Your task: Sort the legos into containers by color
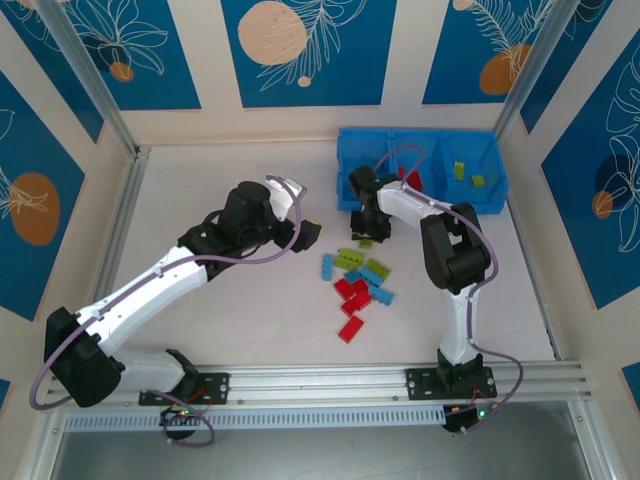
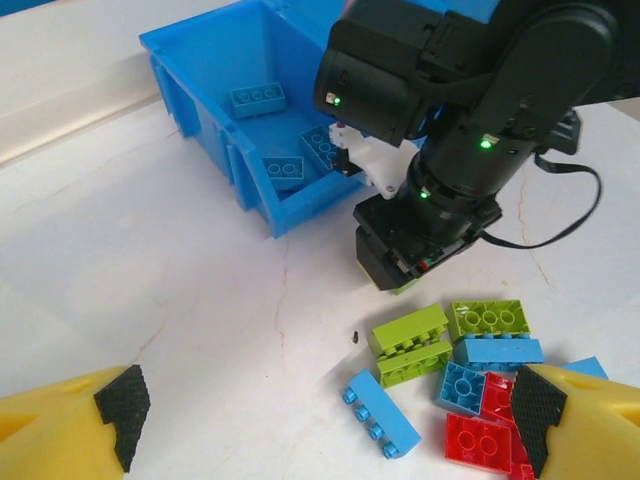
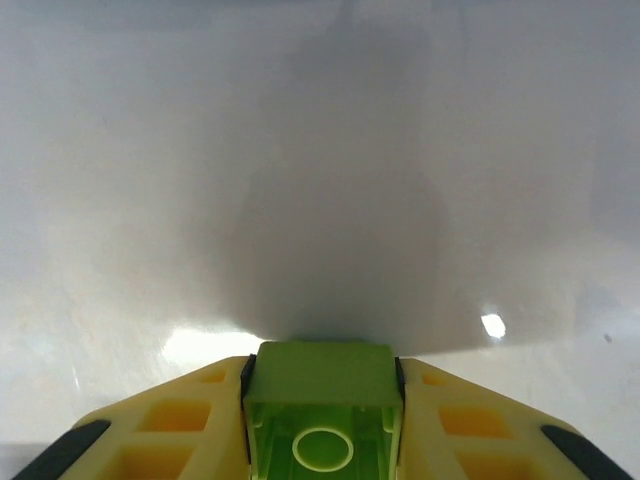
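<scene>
White tabletop (image 1: 250, 330), blue patterned walls (image 1: 150, 50); left jaws wide, empty; right jaws clamp green brick (image 3: 322, 385).

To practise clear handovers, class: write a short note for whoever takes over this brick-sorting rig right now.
Left gripper: open, empty, above the table near the loose pile.
Right gripper: shut on a lime green brick, low over the table beside the tray.
Done: blue bricks in the tray's left compartment, at least one red brick in the middle, green bricks in the right.
Left: drop the held brick in the right compartment, then sort the pile of red, blue and green bricks.
</scene>
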You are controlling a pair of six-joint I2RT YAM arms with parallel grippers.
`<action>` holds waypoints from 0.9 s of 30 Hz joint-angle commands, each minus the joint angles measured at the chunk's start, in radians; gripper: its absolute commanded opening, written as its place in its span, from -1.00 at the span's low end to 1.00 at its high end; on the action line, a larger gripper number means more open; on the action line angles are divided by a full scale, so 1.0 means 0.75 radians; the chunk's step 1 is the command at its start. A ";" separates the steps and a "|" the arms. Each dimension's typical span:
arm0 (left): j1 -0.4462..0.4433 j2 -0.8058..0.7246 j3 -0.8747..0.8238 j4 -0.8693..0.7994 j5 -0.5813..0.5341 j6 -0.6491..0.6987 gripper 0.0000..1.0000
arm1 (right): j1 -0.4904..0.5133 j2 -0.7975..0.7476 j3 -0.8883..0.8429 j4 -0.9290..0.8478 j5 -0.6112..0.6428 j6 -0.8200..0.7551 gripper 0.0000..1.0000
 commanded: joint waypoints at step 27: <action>0.001 0.056 0.072 0.031 0.012 -0.154 0.92 | -0.978 0.417 1.193 -0.253 -0.367 0.324 -0.02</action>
